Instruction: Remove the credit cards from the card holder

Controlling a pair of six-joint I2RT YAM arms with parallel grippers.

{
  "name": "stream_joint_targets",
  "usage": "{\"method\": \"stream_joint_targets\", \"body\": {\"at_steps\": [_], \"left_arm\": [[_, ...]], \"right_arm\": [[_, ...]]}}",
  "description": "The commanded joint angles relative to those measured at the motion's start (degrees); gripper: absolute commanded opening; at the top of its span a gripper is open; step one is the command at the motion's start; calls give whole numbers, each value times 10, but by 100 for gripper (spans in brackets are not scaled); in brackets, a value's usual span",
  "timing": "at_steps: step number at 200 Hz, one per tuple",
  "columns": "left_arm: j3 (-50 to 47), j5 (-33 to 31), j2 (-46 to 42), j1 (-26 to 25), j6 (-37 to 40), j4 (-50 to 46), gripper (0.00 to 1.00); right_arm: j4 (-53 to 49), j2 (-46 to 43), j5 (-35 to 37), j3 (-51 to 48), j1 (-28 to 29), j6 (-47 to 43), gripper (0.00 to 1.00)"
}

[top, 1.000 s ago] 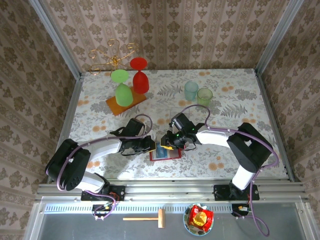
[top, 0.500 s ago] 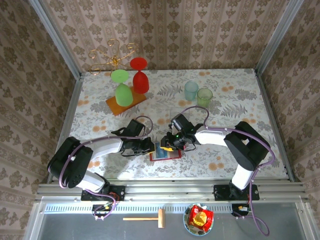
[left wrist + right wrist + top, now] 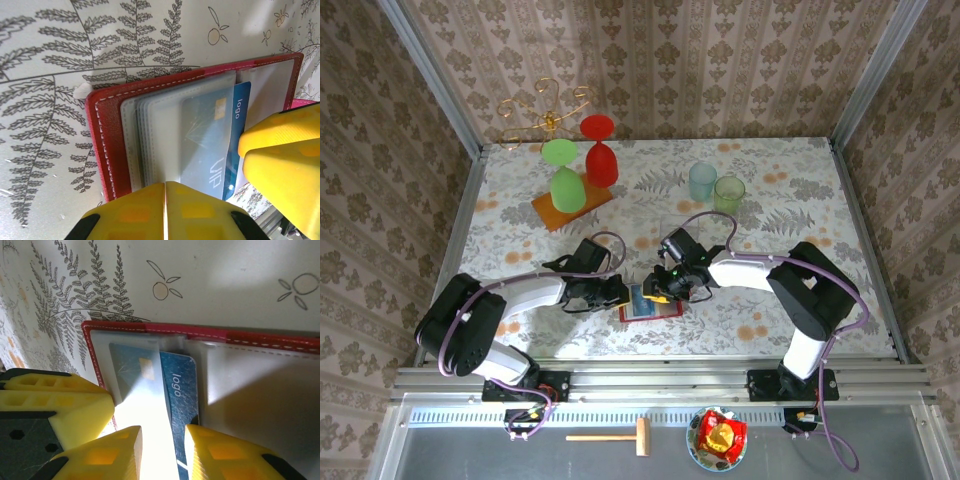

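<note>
The red card holder (image 3: 650, 319) lies open near the table's front, between both grippers. In the left wrist view its red cover (image 3: 107, 135) frames greyish clear pockets. A blue credit card (image 3: 235, 120) marked "logo" and "VIP" sticks halfway out of a pocket. My left gripper (image 3: 165, 184) (image 3: 623, 291) is shut, its tips pressed on the clear pockets. My right gripper (image 3: 162, 432) (image 3: 654, 291) stands open over the blue card (image 3: 181, 385), one finger (image 3: 210, 450) at the card's bare edge, the other over the pocketed part. The blue card is not pinched. The holder's far half (image 3: 260, 337) shows pale pockets.
An orange board (image 3: 574, 205) at the back left carries a green glass (image 3: 566, 188) and a red glass (image 3: 601, 160), with a gold wire rack (image 3: 545, 110) behind. Two pale tumblers (image 3: 702, 181) (image 3: 728, 193) stand at the back right. Metal rails (image 3: 660, 375) bound the table.
My right gripper has edged slightly left over the holder. The left gripper and the holder have stayed put.
</note>
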Motion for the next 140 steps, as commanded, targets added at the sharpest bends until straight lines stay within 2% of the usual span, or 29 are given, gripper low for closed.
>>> {"method": "stream_joint_targets", "body": {"at_steps": [1,72,140], "left_arm": [[7,-7,4,-1,16,-19,10],[31,-1,-26,-2,13,-33,10],[45,6,0,-20,9,-22,9]], "right_arm": [[-33,-9,21,14,0,-16,29],[-24,-39,25,-3,-3,-15,29],[43,-41,-11,-45,-23,-6,29]]}}
